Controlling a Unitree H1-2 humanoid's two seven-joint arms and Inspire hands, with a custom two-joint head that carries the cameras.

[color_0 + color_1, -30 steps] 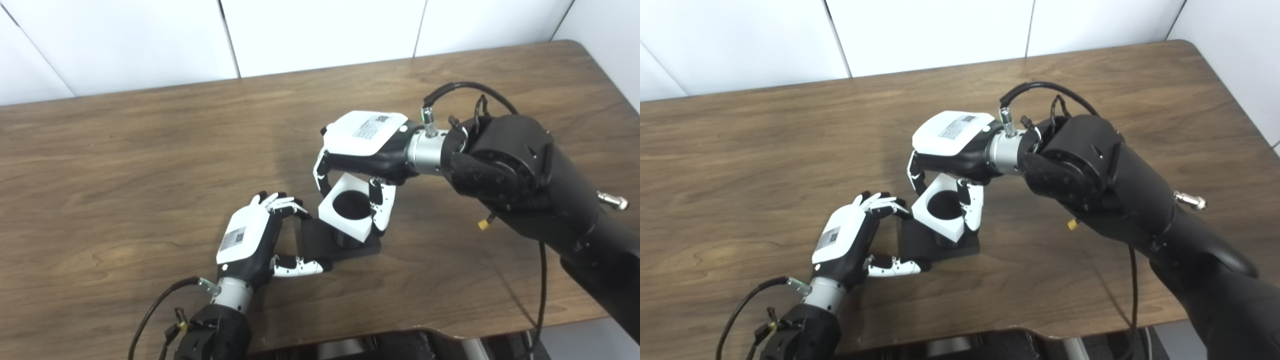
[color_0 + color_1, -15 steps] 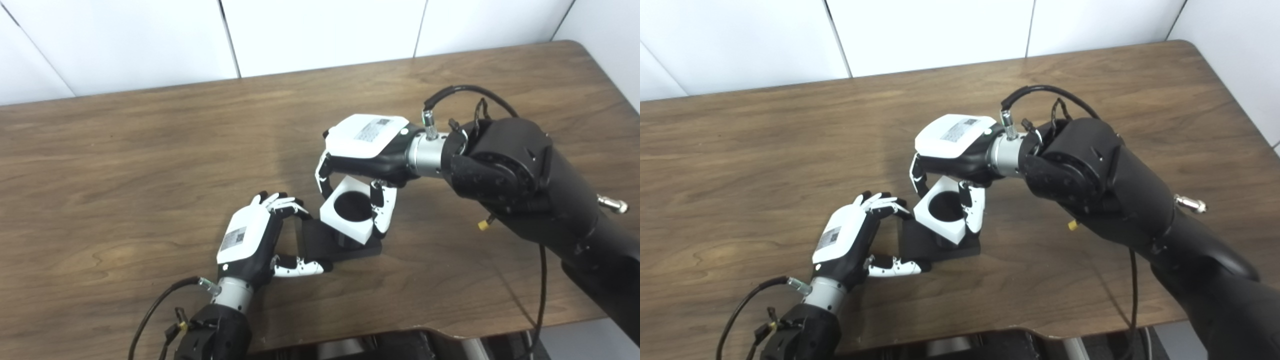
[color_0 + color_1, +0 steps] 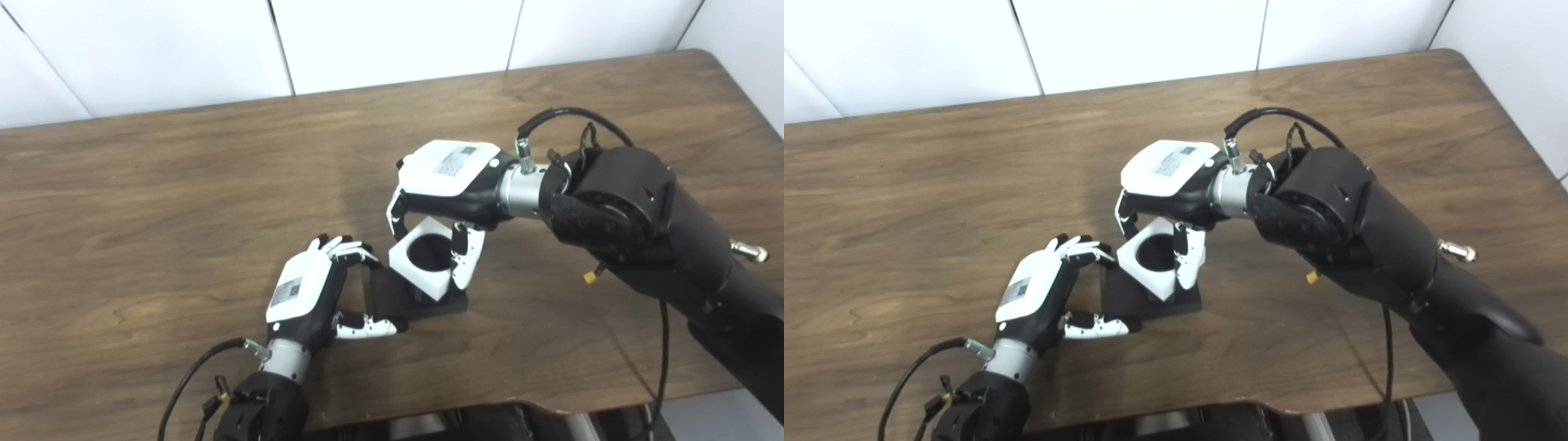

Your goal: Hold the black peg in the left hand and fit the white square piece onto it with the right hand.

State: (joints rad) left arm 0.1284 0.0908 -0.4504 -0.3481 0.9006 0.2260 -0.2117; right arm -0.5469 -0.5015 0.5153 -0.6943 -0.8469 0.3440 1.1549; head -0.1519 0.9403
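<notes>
Nearest you, your left hand (image 3: 306, 294) clasps the flat base of the black peg (image 3: 392, 297) between thumb and curled fingers on the wooden table (image 3: 153, 202). Just beyond, your right hand (image 3: 447, 184) pinches the white square piece (image 3: 422, 260), tilted, its round hole over the peg.

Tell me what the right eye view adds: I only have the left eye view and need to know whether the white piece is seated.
Observer: No. The white square piece is tilted, and a dark gap shows under its low corner above the black peg base.
Operator: Is the peg held?
Observer: The left hand has its thumb along the base's near edge and fingers at its far corner.
Operator: And the right?
Observer: The right hand pinches the piece from above, thumb on its right face.
</notes>
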